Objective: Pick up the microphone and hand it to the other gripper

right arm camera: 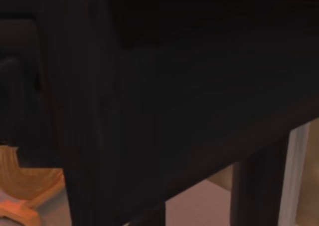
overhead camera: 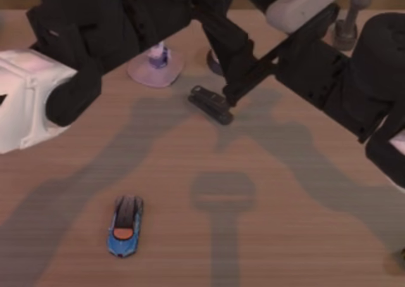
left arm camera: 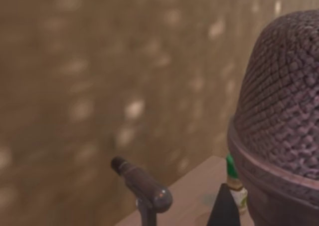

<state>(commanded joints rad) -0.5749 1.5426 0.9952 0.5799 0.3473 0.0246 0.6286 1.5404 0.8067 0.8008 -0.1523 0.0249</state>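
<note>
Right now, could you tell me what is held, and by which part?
The microphone is aloft, close in the left wrist view; its hold is hidden.

Two big black arms reach in over the brown table (overhead camera: 285, 236) and meet near the top middle. Right by where they meet lies a small black stapler (overhead camera: 210, 104). A pale purple plate (overhead camera: 155, 71) with a little bottle (overhead camera: 158, 54) sits near the top. A blue toy car (overhead camera: 125, 225) is parked lower down on the left.
</note>
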